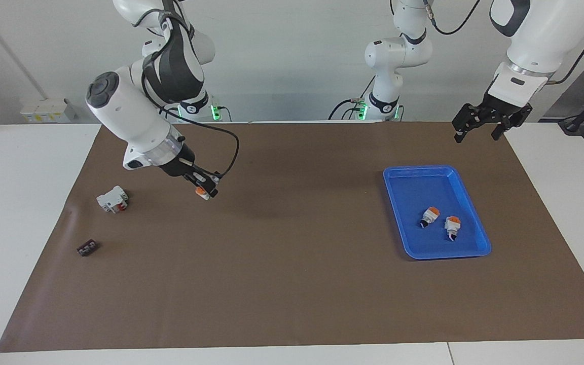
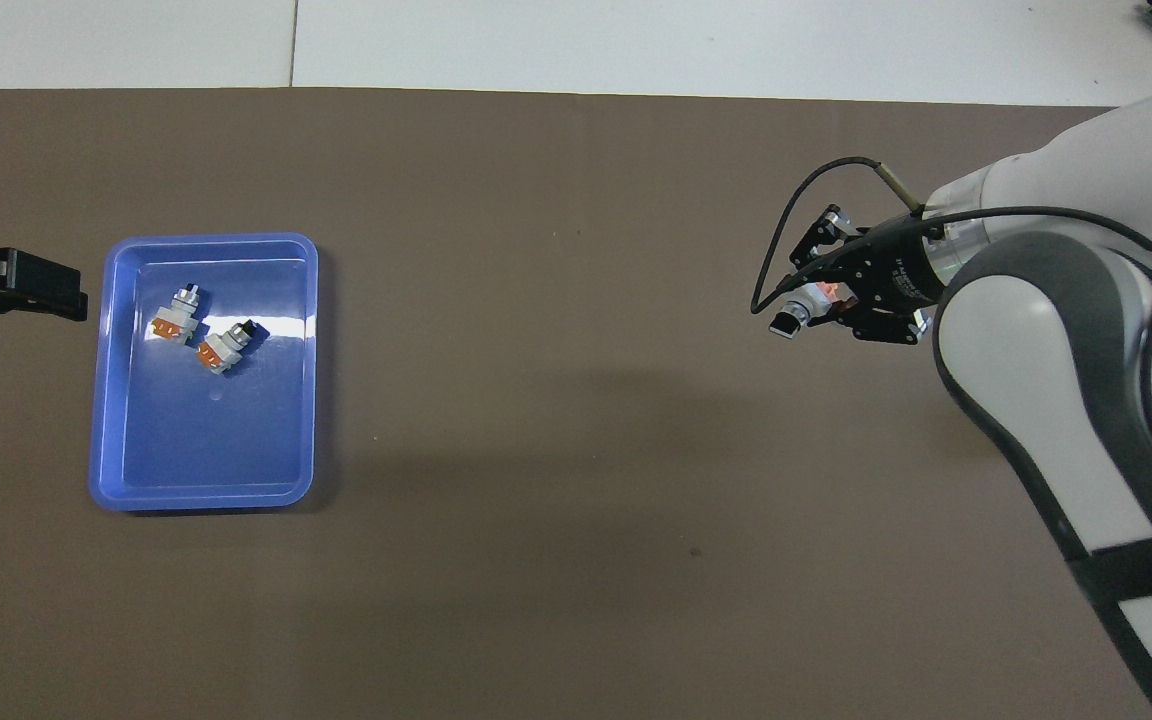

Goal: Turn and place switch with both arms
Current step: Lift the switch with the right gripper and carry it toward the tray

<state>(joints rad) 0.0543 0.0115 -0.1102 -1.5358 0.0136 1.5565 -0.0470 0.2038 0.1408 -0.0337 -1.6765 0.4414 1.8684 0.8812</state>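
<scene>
My right gripper (image 1: 207,189) is shut on the switch (image 1: 201,191) and holds it in the air over the brown mat, toward the right arm's end of the table. The switch's orange block shows between the fingers. In the overhead view the gripper (image 2: 824,300) holds the switch (image 2: 816,292) with the black knob end (image 2: 786,323) sticking out past the fingertips. My left gripper (image 1: 476,131) hangs open and empty above the mat's edge, beside the blue tray; it also shows in the overhead view (image 2: 31,285).
A blue tray (image 1: 418,170) (image 2: 206,240) holds two like switches with orange blocks (image 1: 429,216) (image 1: 452,226). A larger white block with a red part (image 1: 113,198) and a small dark part (image 1: 87,248) lie at the right arm's end.
</scene>
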